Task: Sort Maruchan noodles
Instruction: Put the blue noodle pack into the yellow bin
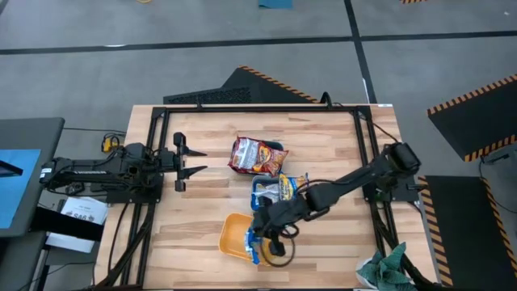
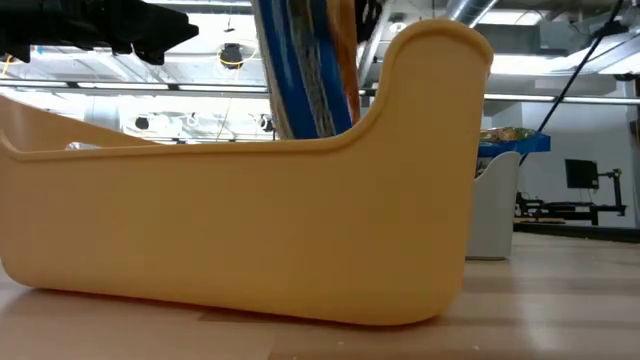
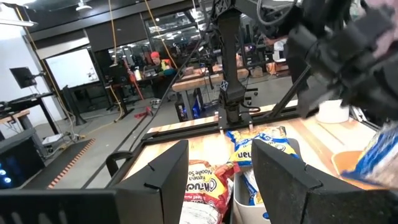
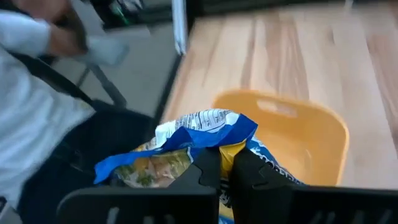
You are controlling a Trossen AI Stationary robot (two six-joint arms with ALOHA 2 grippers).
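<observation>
High view: you see the wooden table (image 1: 202, 210) from above, with the left arm parked at the left edge of the frame and its left end effector (image 1: 187, 160) released, fingers spread and grasping nothing. The right arm reaches diagonally from the right edge toward lower centre, where the right end effector (image 1: 260, 234) is clenched on a blue-white noodle packet (image 1: 257, 249) held over the right rim of the orange tub (image 1: 233, 234). Just above centre lies a red packet (image 1: 257, 156), resting on a dark tub. Directly below it, a pale tub (image 1: 260, 190) contains more blue-and-yellow packets (image 1: 283, 189). A green cloth (image 1: 386, 267) sits in the lower right corner.

Right wrist view: you see the two dark fingers (image 4: 205, 171) pinched on the crumpled edge of the blue-white noodle packet (image 4: 186, 143), with the orange tub (image 4: 305, 134) behind it at centre right. A person's pale sleeve (image 4: 25, 99) blurs the left side of the frame.

Low view: the orange tub (image 2: 250, 230) fills most of the frame, and the blue packet (image 2: 300, 70) hangs upright above its rim at upper centre.

Left wrist view: between the parted fingers (image 3: 161, 174) you see the red packet (image 3: 205, 186) and the blue-and-yellow packets (image 3: 255, 149) at lower centre.
</observation>
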